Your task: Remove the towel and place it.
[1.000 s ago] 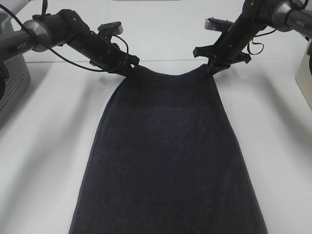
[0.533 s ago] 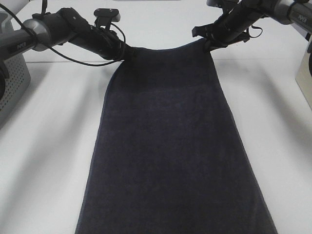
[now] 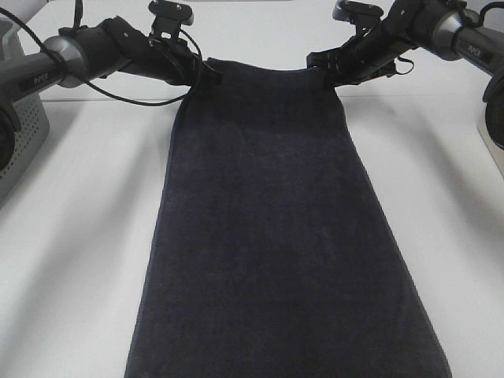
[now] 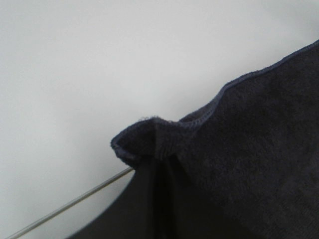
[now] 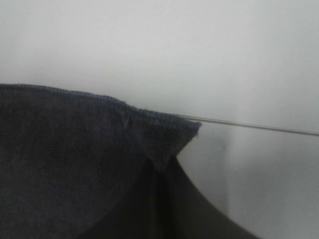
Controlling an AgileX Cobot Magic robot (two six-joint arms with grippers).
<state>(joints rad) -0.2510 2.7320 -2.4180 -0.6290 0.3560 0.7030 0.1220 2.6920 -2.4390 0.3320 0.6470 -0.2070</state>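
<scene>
The towel (image 3: 276, 228) is a large dark charcoal-navy cloth stretched out down the middle of the white table (image 3: 71, 236), running off the near edge of the exterior high view. My left gripper (image 3: 206, 72) is shut on its far left corner, and my right gripper (image 3: 327, 72) is shut on its far right corner. The far hem between them is pulled nearly straight. Each wrist view shows a pinched corner of the towel (image 4: 159, 142) (image 5: 159, 144) between dark fingers, with the hem leading away.
A grey perforated basket (image 3: 20, 134) stands at the left edge of the table. A pale object (image 3: 492, 130) shows at the right edge. The table's far edge runs just behind the grippers.
Both grippers have moved toward the far side of the table, drawing the towel with them. Its sagging far hem has become taut and nearly straight.
</scene>
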